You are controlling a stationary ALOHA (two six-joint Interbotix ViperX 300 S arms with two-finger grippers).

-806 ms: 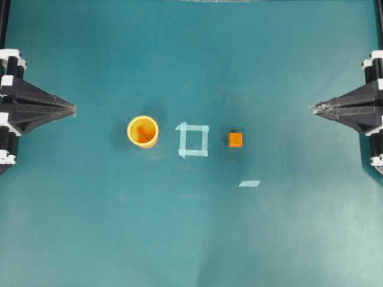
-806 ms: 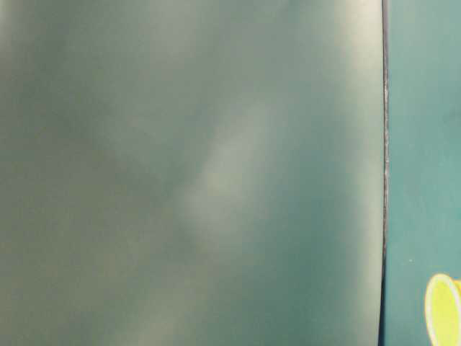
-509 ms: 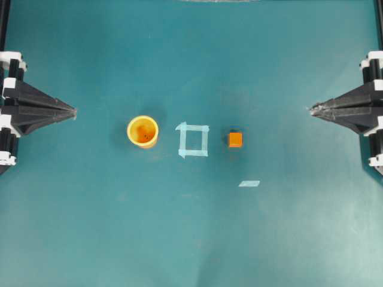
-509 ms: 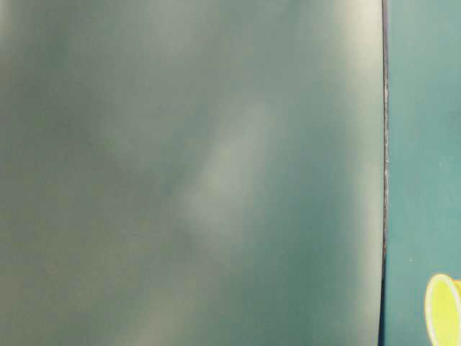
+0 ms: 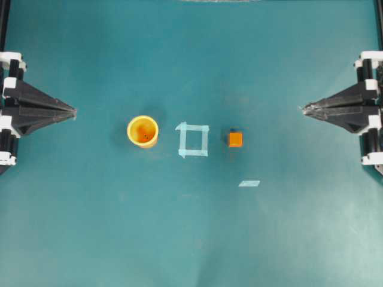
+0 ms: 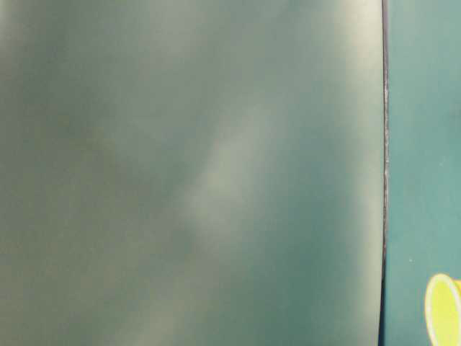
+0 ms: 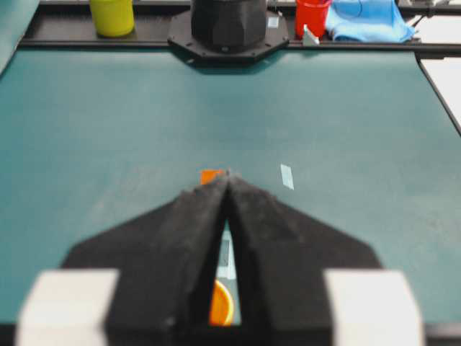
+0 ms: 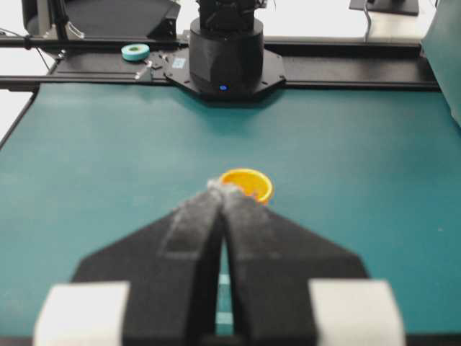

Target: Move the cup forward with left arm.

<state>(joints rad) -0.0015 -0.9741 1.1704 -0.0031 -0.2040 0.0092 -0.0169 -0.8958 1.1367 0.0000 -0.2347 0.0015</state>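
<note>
Two pincers w/ tips pinched together, nothing held: left pincer (image 5: 73,111) at my left edge, right pincer (image 5: 304,109) opposite. Cup (image 5: 142,131) stands upright on the desk (image 5: 191,239), well ahead of the left pincer, apart from it. Past the cup I see a tape square (image 5: 193,139), then an orange cube (image 5: 235,139). Nothing between left pincer & cup.

From overhead: cup (image 5: 142,131) stood at nine o'clock of the tape square (image 5: 193,140), cube (image 5: 235,139) at three o'clock, tape strip (image 5: 249,183) at four. My left gripper (image 5: 73,111) sat far at nine, my right gripper (image 5: 304,110) far at three.
</note>
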